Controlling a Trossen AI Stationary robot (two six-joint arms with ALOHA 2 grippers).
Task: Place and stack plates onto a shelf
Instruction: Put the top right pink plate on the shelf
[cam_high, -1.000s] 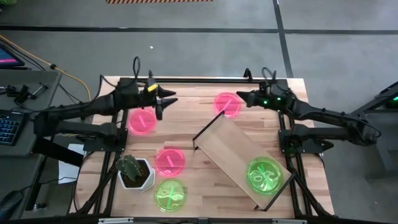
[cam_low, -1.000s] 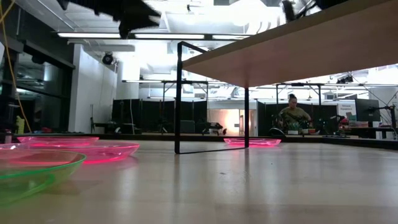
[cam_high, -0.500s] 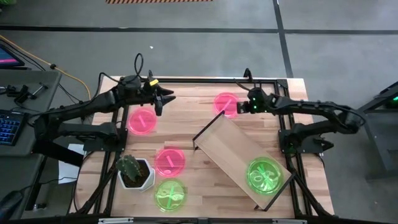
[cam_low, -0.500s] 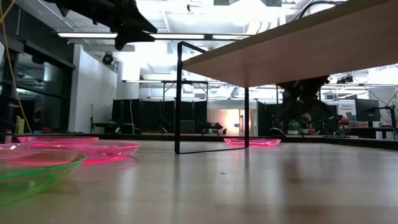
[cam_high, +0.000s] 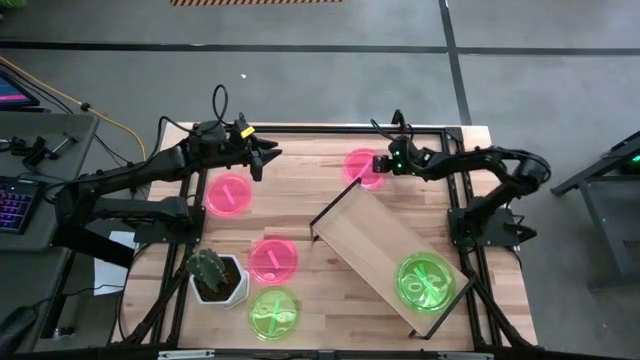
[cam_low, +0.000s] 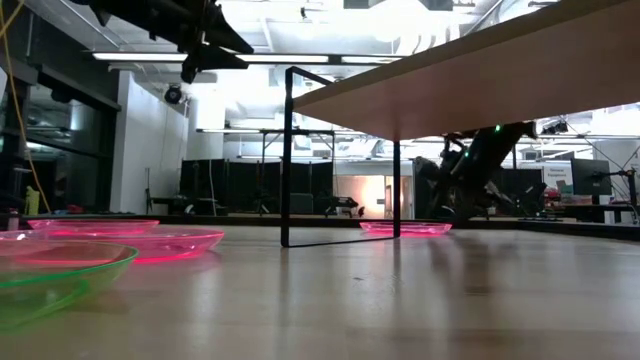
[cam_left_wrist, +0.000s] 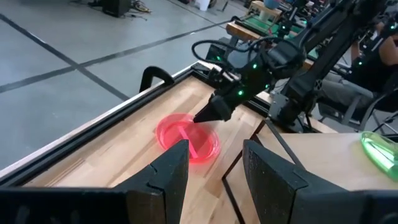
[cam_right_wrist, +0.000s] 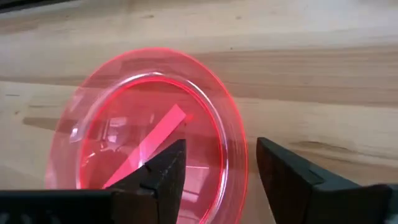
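Right gripper (cam_high: 378, 165): lowered at the far pink plate (cam_high: 364, 167) on the desk (cam_high: 300, 200); fingers (cam_right_wrist: 165, 174) spread, its near rim seen between them.
Left gripper (cam_high: 262, 160): held above the desk beside another pink plate (cam_high: 229, 194); fingers (cam_left_wrist: 171, 171) spread, nothing between them.
Shelf (cam_high: 385, 245): set diagonally on the desk, green plates (cam_high: 427, 281) stacked at its near end.
Other plates: one pink plate (cam_high: 273, 260) and one green plate (cam_high: 272, 313) near the cactus pot (cam_high: 216, 277).

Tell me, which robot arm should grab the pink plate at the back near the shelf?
The right one. Its open pincer is already down at that pink plate's rim, one finger over it, while the left pincer hovers farther off.
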